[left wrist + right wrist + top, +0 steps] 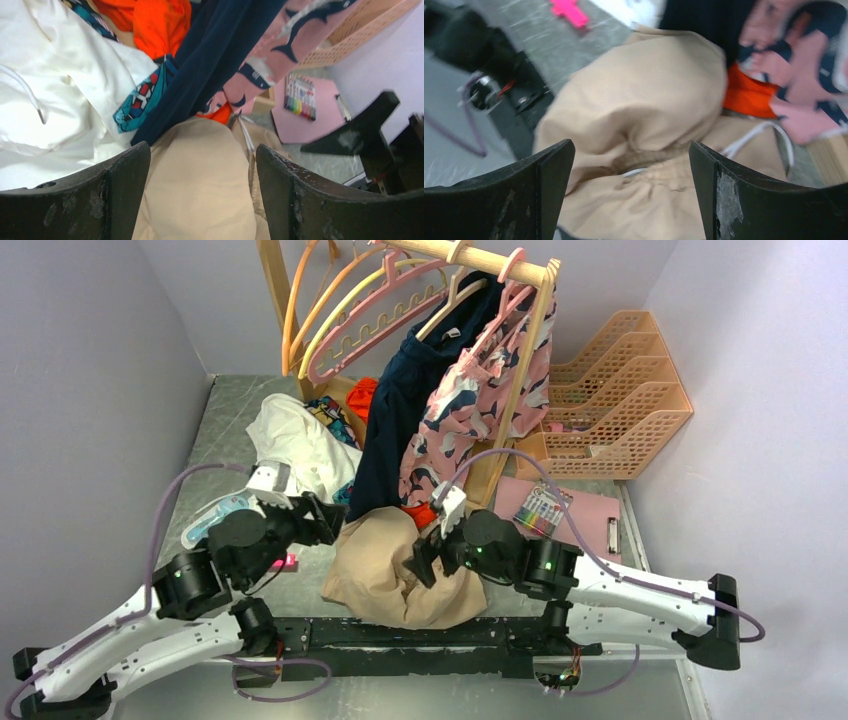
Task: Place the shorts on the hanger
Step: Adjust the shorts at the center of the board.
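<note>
The tan shorts (395, 565) lie crumpled on the table between my two arms. They lie in the lower middle of the left wrist view (200, 185) and fill much of the right wrist view (639, 115), where the gathered waistband and white drawstring (749, 140) show. The pink hanger (385, 315) hangs on the wooden rail at the back. My left gripper (330, 525) is open at the shorts' left edge, jaws wide over the fabric (202, 165). My right gripper (422, 562) is open just above the waistband (631, 160), holding nothing.
A wooden rack (520, 360) holds orange (295, 300) and yellow (345, 305) hangers, a navy garment (400, 410) and a pink patterned garment (480, 400). A white garment (300, 445) lies at left. A pink clipboard with markers (560, 510) and an orange file tray (615, 390) sit at right.
</note>
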You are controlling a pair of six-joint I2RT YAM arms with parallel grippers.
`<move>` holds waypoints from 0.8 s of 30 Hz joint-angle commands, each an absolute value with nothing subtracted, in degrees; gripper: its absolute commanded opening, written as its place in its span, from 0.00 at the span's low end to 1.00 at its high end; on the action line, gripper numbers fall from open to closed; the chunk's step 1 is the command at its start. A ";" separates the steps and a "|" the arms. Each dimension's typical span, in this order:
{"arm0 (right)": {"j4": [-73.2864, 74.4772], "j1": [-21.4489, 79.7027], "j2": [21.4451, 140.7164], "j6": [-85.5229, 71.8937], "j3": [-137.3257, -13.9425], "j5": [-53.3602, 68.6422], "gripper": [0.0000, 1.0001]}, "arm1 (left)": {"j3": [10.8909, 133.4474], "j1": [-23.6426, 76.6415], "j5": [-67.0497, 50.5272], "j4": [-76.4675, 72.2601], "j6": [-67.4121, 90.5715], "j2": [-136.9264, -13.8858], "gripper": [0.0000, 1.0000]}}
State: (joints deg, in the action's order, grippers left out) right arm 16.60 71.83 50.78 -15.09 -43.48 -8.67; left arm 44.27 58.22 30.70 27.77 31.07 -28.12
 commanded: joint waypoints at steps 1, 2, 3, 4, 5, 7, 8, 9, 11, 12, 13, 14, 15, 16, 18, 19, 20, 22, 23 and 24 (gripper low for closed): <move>18.29 64.65 50.94 -24.86 -40.43 -15.84 0.87 | 43.43 58.36 25.69 28.07 32.62 -32.88 0.81; 18.63 61.66 50.33 -26.60 -38.70 -14.71 0.85 | 43.46 58.36 24.02 27.53 32.38 -34.40 0.81; 18.81 59.78 49.64 -27.74 -37.93 -13.75 0.83 | 43.32 58.36 22.26 26.47 31.79 -36.06 0.81; 18.84 58.19 49.09 -28.45 -36.25 -13.03 0.82 | 43.25 58.36 20.04 25.18 30.86 -37.82 0.81; 18.94 57.05 48.58 -29.20 -35.23 -12.76 0.81 | 43.38 58.38 17.79 24.22 30.18 -39.92 0.81; 19.72 55.83 47.75 -30.93 -33.84 -13.81 0.81 | 44.06 58.36 12.91 22.90 29.10 -44.47 0.81; 20.14 55.59 47.11 -31.82 -33.38 -14.83 0.80 | 44.49 58.36 11.06 22.39 28.64 -46.97 0.81; 20.38 55.53 46.19 -32.35 -32.98 -15.46 0.80 | 45.12 58.36 9.00 22.16 28.20 -49.39 0.81; 21.26 55.49 44.02 -33.36 -32.39 -17.09 0.81 | 46.36 58.36 5.45 21.67 27.34 -55.42 0.81; 21.83 55.51 42.84 -33.77 -32.16 -17.92 0.81 | 47.03 58.36 4.02 21.56 27.07 -57.50 0.81; 22.25 55.50 41.74 -34.02 -32.02 -18.56 0.81 | 47.63 58.36 3.06 21.38 26.81 -59.53 0.82; 22.73 55.46 40.76 -34.26 -31.92 -19.01 0.82 | 47.90 58.48 2.32 20.89 26.54 -61.07 0.86; 22.91 55.47 39.91 -34.23 -31.72 -19.08 0.82 | 48.12 58.65 2.11 20.45 26.32 -62.25 0.90; 23.00 55.48 39.34 -34.19 -31.58 -19.00 0.82 | 48.07 58.75 2.10 19.99 26.09 -63.23 0.91; 23.20 55.46 38.98 -34.36 -31.29 -18.83 0.82 | 47.74 58.88 2.24 19.29 25.43 -65.05 0.92; 23.13 55.46 38.89 -34.37 -31.21 -18.70 0.82 | 47.63 58.96 2.66 19.21 25.21 -66.15 0.92; 22.89 55.48 38.84 -34.37 -31.16 -18.61 0.82 | 47.49 58.97 3.24 19.31 25.15 -67.28 0.91; 22.19 55.48 38.62 -34.24 -31.11 -18.18 0.82 | 46.84 59.06 4.79 19.52 25.20 -69.41 0.87; 21.75 55.46 38.47 -34.06 -31.10 -17.93 0.82 | 46.27 59.06 5.43 19.40 25.27 -70.25 0.82; 21.34 55.46 38.39 -33.77 -31.19 -17.71 0.82 | 45.71 59.07 5.79 19.16 25.37 -70.84 0.76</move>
